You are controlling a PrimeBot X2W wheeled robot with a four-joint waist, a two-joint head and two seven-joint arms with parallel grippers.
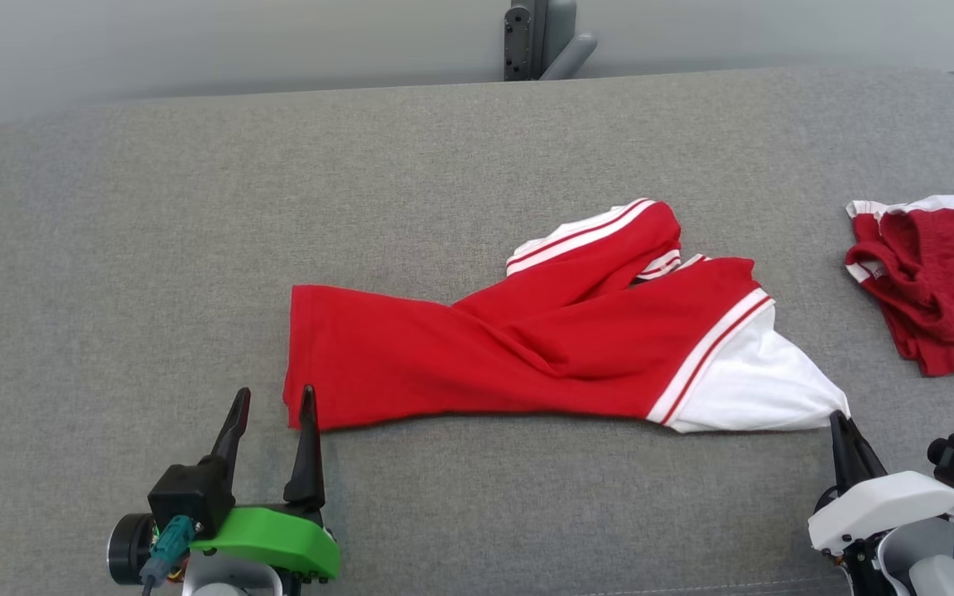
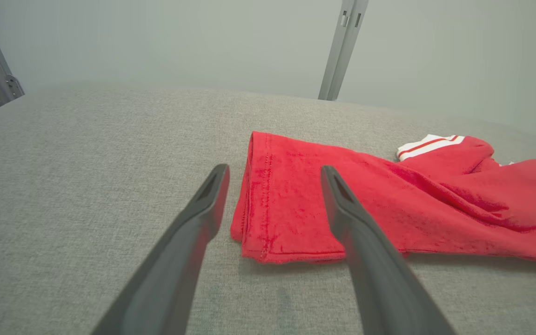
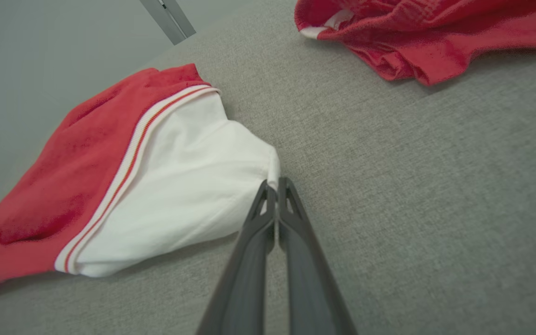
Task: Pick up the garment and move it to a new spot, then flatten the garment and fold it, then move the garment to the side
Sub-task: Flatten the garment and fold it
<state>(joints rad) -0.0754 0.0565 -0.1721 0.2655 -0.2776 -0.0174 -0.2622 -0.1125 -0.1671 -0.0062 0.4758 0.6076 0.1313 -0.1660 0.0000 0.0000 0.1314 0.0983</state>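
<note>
A red garment [image 1: 527, 339] with white stripes and a white section lies crumpled across the middle of the grey surface; it also shows as the red garment [image 2: 389, 204] and the garment [image 3: 110, 186] in the wrist views. My left gripper [image 1: 275, 399] stands open at its near left corner, one finger on each side of the hem corner [image 2: 258, 246]. My right gripper [image 1: 841, 418] is shut on the pointed tip of the white section [image 3: 271, 167], its fingertips [image 3: 268, 190] pressed together.
A second red and white garment [image 1: 941, 281] lies bunched at the right edge, also seen as the second garment [image 3: 435, 37]. The grey cushioned surface [image 1: 278, 207] spreads wide to the left and back. A grey metal post [image 1: 539, 37] stands behind it.
</note>
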